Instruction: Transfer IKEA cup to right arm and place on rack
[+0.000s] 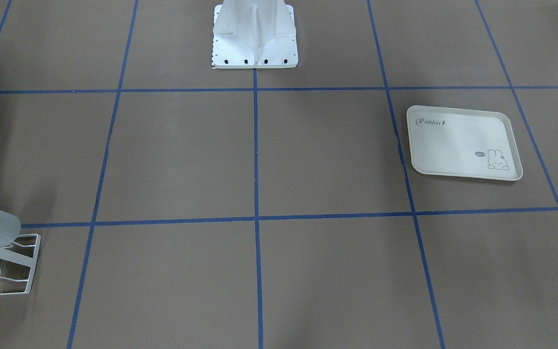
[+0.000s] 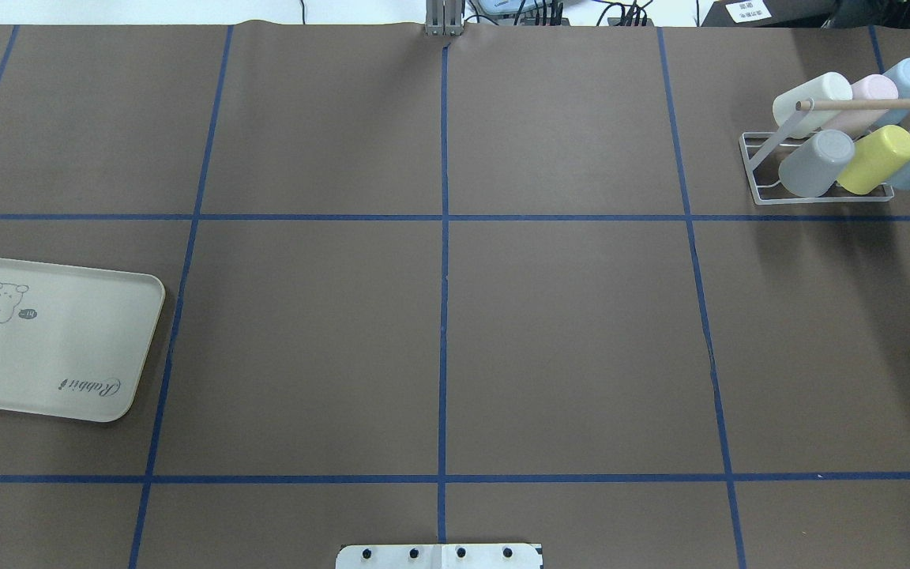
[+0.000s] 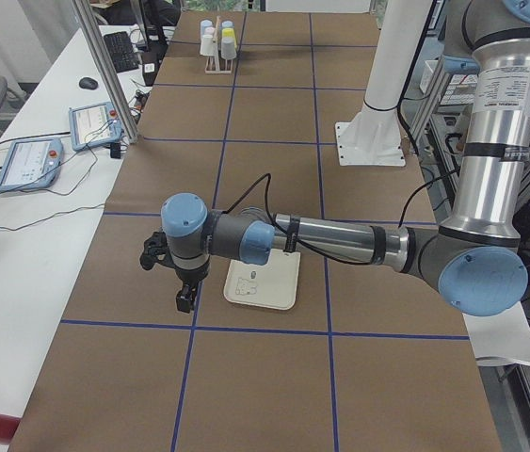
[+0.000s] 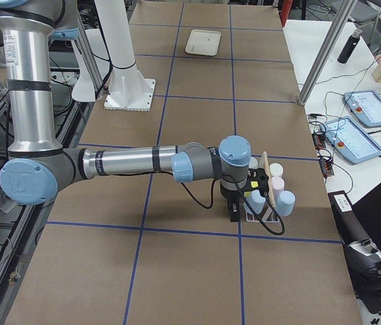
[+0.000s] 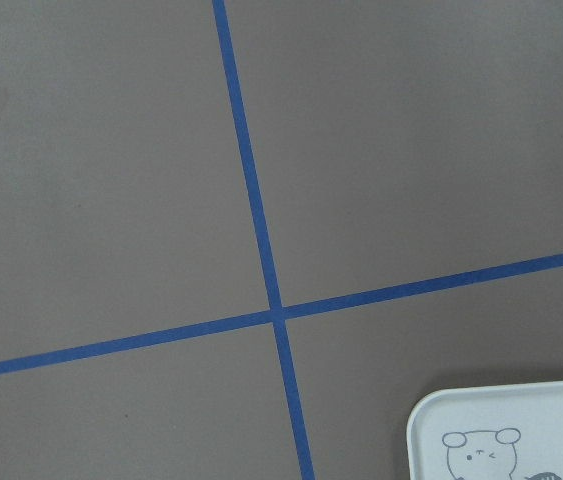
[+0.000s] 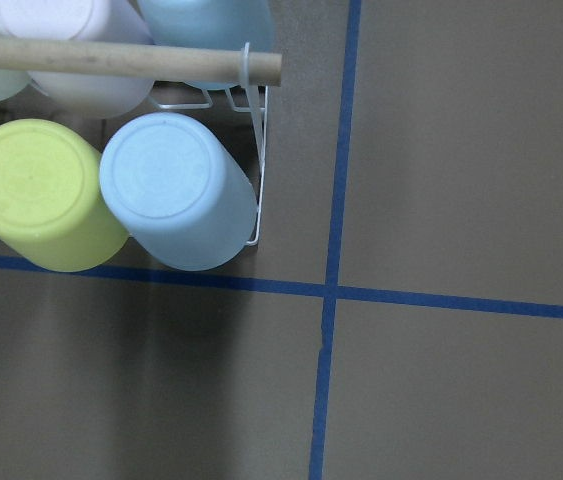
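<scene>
The white wire rack (image 2: 818,196) stands at the table's far right and carries several IKEA cups: cream (image 2: 814,91), pink, pale blue, grey (image 2: 814,162), yellow (image 2: 881,156) and blue. In the right wrist view the rack's wire (image 6: 258,150), a yellow cup (image 6: 36,190) and a blue cup (image 6: 176,190) show below the camera. My right gripper (image 4: 233,215) hangs just beside the rack (image 4: 266,203); I cannot tell whether it is open or shut. My left gripper (image 3: 184,303) hangs over the table beside the tray; I cannot tell its state either. No fingers show in the wrist views.
A cream rabbit-print tray (image 2: 52,348) lies at the table's left with nothing on it; its corner shows in the left wrist view (image 5: 481,420). Blue tape lines grid the brown table. The robot's white base (image 1: 255,48) stands at the table's near middle edge.
</scene>
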`<state>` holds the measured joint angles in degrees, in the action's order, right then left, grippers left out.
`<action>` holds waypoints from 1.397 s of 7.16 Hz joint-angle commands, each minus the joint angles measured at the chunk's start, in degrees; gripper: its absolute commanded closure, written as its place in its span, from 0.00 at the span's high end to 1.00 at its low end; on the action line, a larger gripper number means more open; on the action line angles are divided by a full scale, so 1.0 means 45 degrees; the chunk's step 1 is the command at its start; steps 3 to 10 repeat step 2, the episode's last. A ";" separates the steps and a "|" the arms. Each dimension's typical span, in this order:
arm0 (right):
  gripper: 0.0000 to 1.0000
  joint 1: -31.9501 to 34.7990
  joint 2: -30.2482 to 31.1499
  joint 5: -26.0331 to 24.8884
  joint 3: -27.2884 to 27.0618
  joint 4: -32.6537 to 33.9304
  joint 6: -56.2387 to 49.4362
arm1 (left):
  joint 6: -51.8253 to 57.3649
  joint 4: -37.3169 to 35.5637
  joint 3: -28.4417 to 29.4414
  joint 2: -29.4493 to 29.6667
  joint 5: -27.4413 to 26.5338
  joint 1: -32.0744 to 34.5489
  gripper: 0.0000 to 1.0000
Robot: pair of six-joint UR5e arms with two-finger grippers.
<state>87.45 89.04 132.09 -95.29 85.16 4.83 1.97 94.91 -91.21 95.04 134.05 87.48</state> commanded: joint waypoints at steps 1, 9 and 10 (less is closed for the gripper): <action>1.00 -0.0019 0.0135 0.0040 -0.0172 0.0000 0.0001 | -0.0008 0.0022 -0.0064 -0.0065 0.0015 -0.0007 1.00; 1.00 -0.0019 0.0135 0.0001 -0.0172 -0.0019 0.0001 | -0.0008 0.0022 -0.0199 -0.0065 0.0015 -0.0007 1.00; 1.00 -0.0019 0.0135 0.0001 -0.0172 -0.0019 0.0001 | -0.0008 0.0022 -0.0199 -0.0065 0.0015 -0.0007 1.00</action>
